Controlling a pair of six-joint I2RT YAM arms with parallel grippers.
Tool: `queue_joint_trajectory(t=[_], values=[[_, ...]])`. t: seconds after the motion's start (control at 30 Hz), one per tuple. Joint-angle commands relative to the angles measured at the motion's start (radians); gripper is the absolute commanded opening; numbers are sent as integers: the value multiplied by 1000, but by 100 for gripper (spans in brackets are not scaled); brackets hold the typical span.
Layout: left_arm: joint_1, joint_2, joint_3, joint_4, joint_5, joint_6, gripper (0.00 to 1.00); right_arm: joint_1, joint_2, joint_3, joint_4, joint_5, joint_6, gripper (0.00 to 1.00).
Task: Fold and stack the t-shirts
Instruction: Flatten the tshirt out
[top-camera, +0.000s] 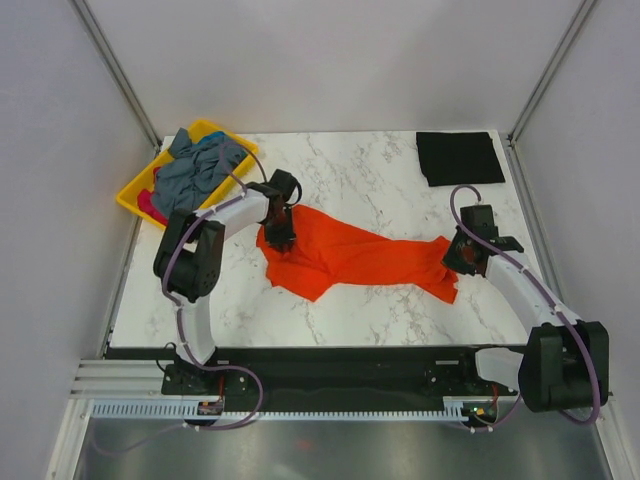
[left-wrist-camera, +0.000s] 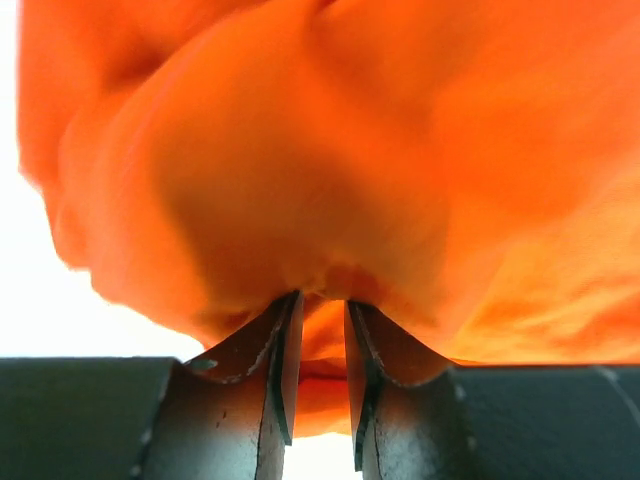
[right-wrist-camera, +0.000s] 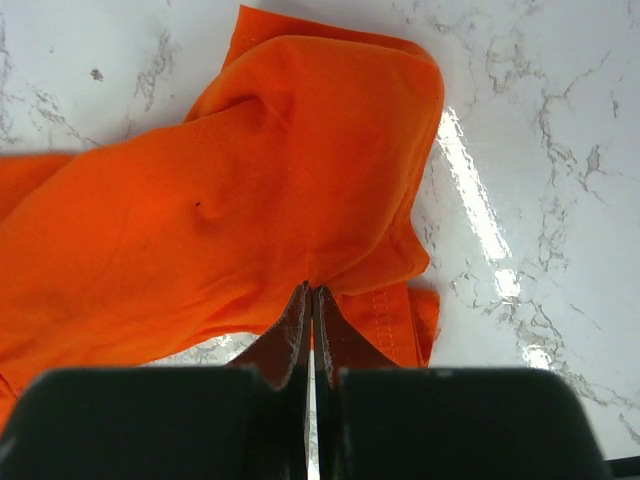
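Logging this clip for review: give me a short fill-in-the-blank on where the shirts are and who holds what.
The right arm's jaws are shut on the ____ t-shirt.
The folded black t-shirt lies at the far ____ corner of the marble table.
The grey-blue t-shirt lies in the ____ tray.
Missing words: orange; right; yellow.
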Motion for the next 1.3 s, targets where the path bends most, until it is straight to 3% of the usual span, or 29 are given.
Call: queue_joint_trajectory(t=[0.0, 0.17, 0.3, 0.47, 0.53, 0.7, 1.07, 1.27], values=[[12, 33, 105, 8, -42, 47, 31, -2, 30, -7, 37, 30, -7, 2], [9, -134, 54, -29, -80, 83, 39, -2, 26, -13, 34, 57, -10, 2], [23, -301, -137, -32, -125, 70, 40, -3, 31, -13, 44, 23, -1, 2], [182, -392, -366, 109, 161, 41, 39, -3, 36, -5, 55, 2, -4, 2], [217, -406, -411, 164, 249, 20, 39, -2, 33, -2, 55, -3, -7, 2], [222, -377, -454, 275, 309, -40, 39, -3, 5, -3, 55, -22, -7, 2], [222, -320, -533, 415, 297, -104, 42, -2, -3, -10, 55, -28, -10, 2], [224, -311, -533, 409, 285, -109, 35, -3, 0, -8, 54, -26, -10, 3]])
